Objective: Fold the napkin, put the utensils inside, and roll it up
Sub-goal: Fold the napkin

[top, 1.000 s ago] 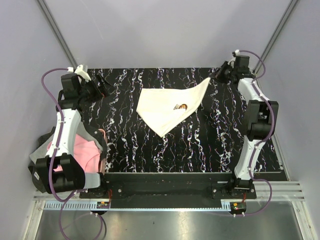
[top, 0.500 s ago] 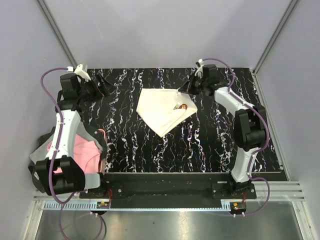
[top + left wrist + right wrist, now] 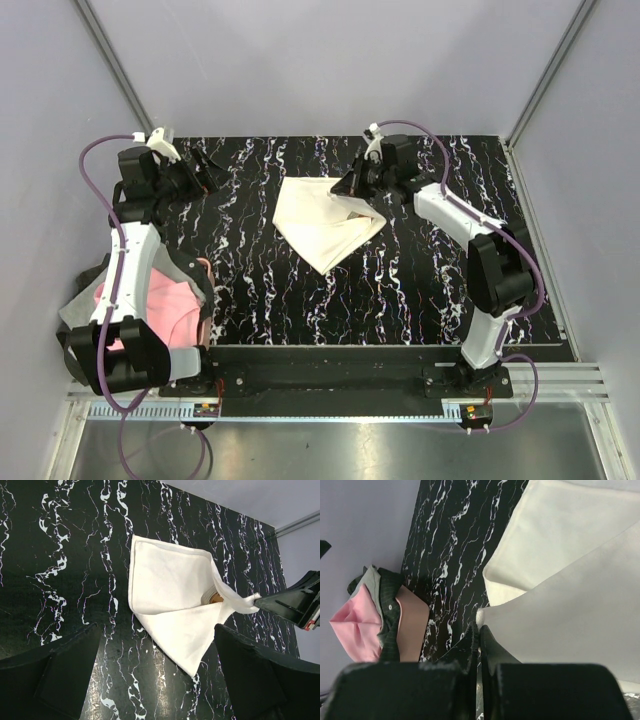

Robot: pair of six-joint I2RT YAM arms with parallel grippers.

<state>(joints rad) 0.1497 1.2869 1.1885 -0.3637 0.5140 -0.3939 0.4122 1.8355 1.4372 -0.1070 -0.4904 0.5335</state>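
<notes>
The cream napkin (image 3: 318, 222) lies on the black marbled table (image 3: 400, 290) at the back middle, partly folded. My right gripper (image 3: 347, 188) is shut on one napkin corner (image 3: 481, 616) and holds it lifted over the cloth's right part. In the left wrist view this corner (image 3: 245, 602) is pulled taut from the napkin (image 3: 167, 590). A copper-brown utensil end (image 3: 216, 598) peeks from under the raised flap. The fork's tines show beside it. My left gripper (image 3: 205, 165) is open and empty above the table's back left, its fingers (image 3: 65, 675) wide apart.
A pink and grey cloth (image 3: 150, 305) lies heaped at the table's left edge beside the left arm; it also shows in the right wrist view (image 3: 357, 625). Grey walls close in the table at the back and sides.
My right gripper has carried the napkin corner from the far right back leftward, over the napkin and the utensils. The left arm has hardly moved.
</notes>
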